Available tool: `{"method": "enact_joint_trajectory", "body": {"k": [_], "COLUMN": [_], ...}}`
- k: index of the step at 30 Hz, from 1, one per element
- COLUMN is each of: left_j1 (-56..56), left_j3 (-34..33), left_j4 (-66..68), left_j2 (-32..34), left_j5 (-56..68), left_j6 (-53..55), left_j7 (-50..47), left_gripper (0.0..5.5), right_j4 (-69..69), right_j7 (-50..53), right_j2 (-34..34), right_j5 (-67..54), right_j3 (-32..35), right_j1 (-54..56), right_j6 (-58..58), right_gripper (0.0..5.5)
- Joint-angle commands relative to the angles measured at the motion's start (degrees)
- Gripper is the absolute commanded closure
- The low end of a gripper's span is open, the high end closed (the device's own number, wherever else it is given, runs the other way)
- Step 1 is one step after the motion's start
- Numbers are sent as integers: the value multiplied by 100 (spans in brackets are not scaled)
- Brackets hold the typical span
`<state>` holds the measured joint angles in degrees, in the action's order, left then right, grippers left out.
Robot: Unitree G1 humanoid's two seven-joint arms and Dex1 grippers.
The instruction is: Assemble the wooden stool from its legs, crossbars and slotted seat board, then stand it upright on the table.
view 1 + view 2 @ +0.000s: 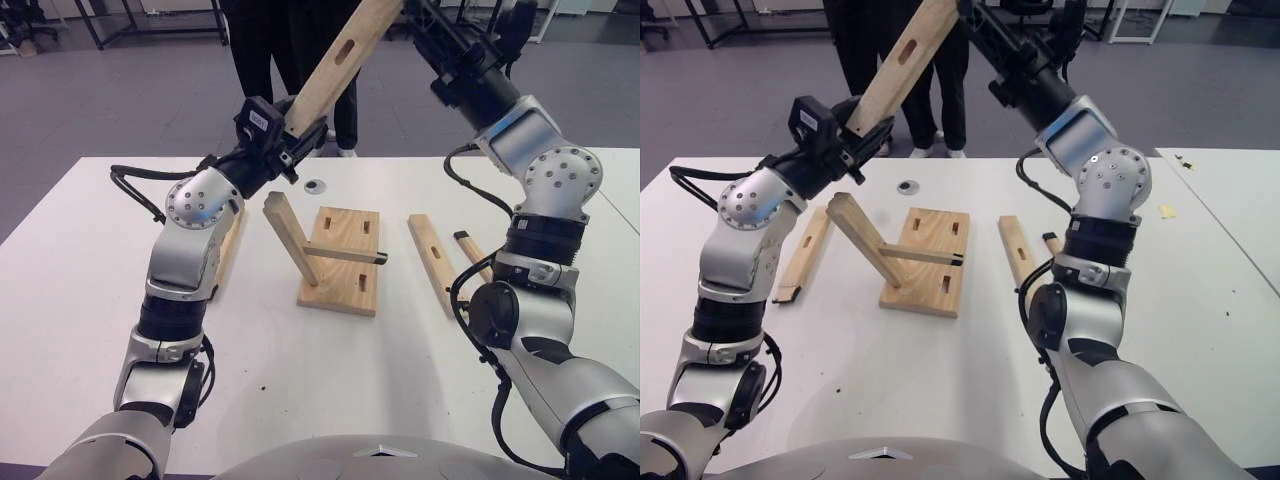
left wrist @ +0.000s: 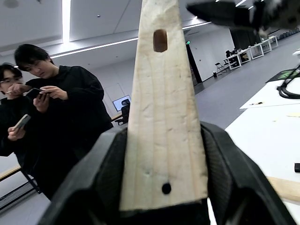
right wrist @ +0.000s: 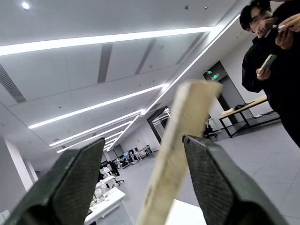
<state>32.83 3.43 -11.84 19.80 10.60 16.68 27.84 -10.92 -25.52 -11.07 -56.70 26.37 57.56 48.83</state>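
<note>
Stool leg (image 1: 328,85): flat pale wood, one oval slot.

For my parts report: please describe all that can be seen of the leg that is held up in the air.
The leg is a long flat bar of pale wood with an oblong slot through it and a small dark hole near its lower end. It hangs tilted above the far side of the table. The left gripper is shut on the lower end; the right gripper, open, flanks the upper end.
</note>
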Motion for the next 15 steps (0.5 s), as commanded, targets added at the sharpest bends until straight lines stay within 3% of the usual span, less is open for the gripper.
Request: {"method": "enact_joint_trajectory", "body": {"k": [1,8,15], "left_j1": [-99,-23,-91], "left_j3": [214,-60,82], "left_j4": [-118,132,71], "left_j2": [-37,-181,-242], "left_j5": [-14,-45,-124], "left_j6": [-182,-413,-572], "left_j7": [199,-115,-112], "left_gripper": [342,342,342], "right_j4": [-54,319,120], "right_j7": [375,787,928], "right_j2": [-89,-295,-317], "right_j5": [-542,-800,-878], "right_j3": [219,290,174], "right_j1": [333,-190,-197], "right_j6": [268,403,334], "right_gripper": [240,240,240]}}
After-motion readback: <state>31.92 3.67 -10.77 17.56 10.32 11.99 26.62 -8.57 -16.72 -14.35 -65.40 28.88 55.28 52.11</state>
